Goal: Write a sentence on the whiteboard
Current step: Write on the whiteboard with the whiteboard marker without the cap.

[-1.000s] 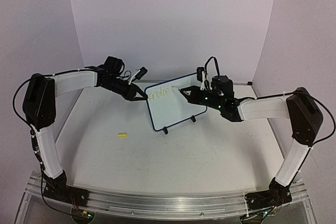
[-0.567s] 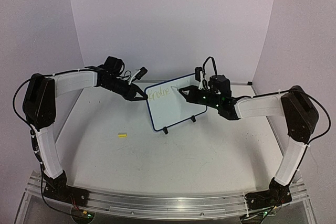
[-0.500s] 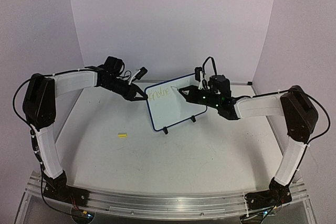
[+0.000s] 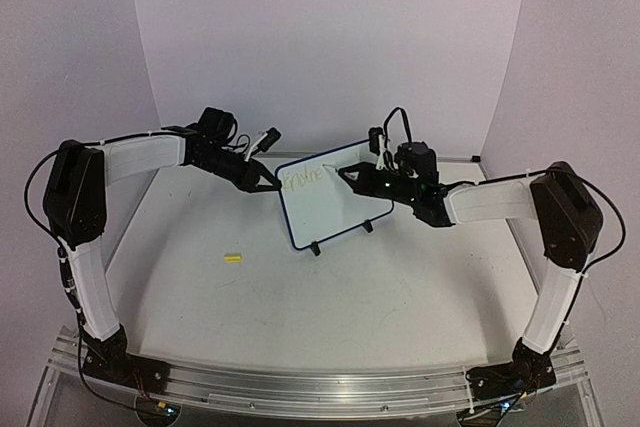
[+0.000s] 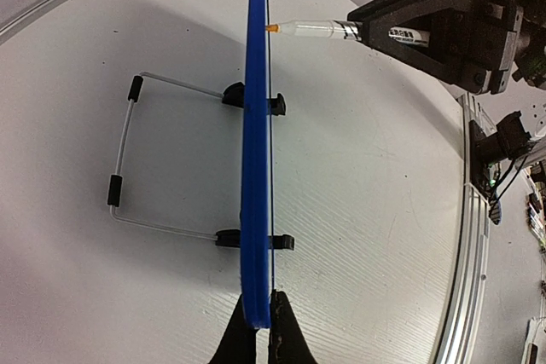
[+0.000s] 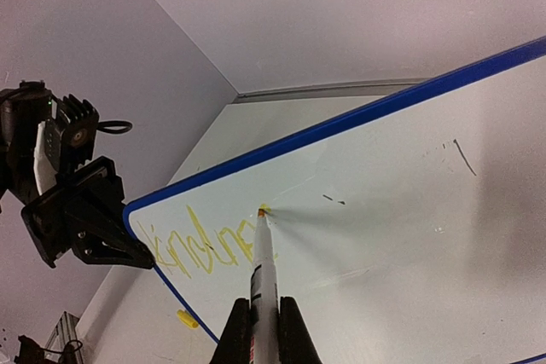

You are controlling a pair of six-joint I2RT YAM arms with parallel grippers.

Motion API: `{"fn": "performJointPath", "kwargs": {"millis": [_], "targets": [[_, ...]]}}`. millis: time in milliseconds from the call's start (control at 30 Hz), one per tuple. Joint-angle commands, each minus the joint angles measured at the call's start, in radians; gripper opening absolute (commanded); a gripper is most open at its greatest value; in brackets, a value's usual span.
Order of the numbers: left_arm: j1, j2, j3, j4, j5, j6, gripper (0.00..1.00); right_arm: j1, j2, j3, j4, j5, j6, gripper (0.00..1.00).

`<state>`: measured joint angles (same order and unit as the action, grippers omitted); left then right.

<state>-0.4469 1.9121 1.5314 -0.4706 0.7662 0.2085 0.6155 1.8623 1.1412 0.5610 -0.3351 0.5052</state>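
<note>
The whiteboard (image 4: 330,199) stands on the table on two black clip feet, tilted, with a dark blue rim. My left gripper (image 4: 272,185) is shut on the board's left edge; the left wrist view shows the blue rim (image 5: 255,168) edge-on between the fingers (image 5: 237,343). My right gripper (image 4: 350,176) is shut on a white marker (image 6: 265,274), its orange tip touching the board face (image 6: 401,210). The sentence (image 6: 205,249) is faint yellow handwriting, one line near the board's upper left corner, also visible in the top view (image 4: 302,179).
A small yellow marker cap (image 4: 233,258) lies on the table left of the board, also seen in the right wrist view (image 6: 187,319). The wire stand (image 5: 128,159) props the board from behind. White walls enclose the back and sides.
The right gripper with the marker has shifted slightly left along the board's top line. The left arm and the board have not moved.
</note>
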Motion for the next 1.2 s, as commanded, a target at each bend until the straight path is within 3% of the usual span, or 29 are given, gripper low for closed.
{"fn": "performJointPath", "kwargs": {"millis": [0, 833, 1167], "targets": [[-0.027, 0.008, 0.016, -0.053, -0.011, 0.018, 0.0, -0.007, 0.017, 0.008, 0.022, -0.024, -0.008, 0.0], [-0.027, 0.004, 0.016, -0.055, -0.012, 0.018, 0.0, -0.006, -0.025, -0.06, 0.016, 0.09, 0.013, 0.0], [-0.027, 0.003, 0.017, -0.055, -0.012, 0.018, 0.0, -0.007, -0.022, -0.07, 0.002, 0.068, 0.009, 0.0]]}}
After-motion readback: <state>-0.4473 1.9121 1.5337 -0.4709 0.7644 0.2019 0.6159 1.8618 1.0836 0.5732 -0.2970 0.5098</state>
